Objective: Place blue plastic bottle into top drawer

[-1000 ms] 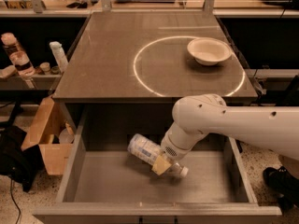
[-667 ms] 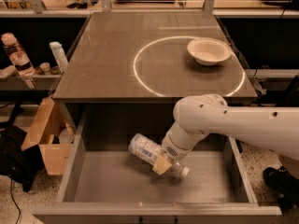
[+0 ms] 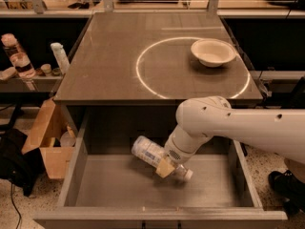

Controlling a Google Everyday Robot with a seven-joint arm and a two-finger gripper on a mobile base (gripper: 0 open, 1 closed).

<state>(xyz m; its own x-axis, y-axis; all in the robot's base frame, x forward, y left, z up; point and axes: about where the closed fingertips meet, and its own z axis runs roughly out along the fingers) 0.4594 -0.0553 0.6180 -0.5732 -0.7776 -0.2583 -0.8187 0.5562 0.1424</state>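
Observation:
The blue plastic bottle (image 3: 148, 152) is clear with a pale printed label and a small white cap. It lies tilted inside the open top drawer (image 3: 109, 187), cap end toward the lower right. My gripper (image 3: 167, 165) reaches down into the drawer from the right and is opening around the bottle near its neck. A tan finger pad (image 3: 165, 167) shows against the bottle. The white arm hides part of the drawer's right back corner. Whether the bottle rests on the drawer floor or hangs just above it cannot be told.
A white bowl (image 3: 212, 52) sits on the grey table (image 3: 109, 70) inside a white ring marking. A pink-capped bottle (image 3: 16, 56) and a slim white bottle (image 3: 60, 57) stand on a shelf at the left. An open cardboard box (image 3: 47, 142) sits beside the drawer's left wall.

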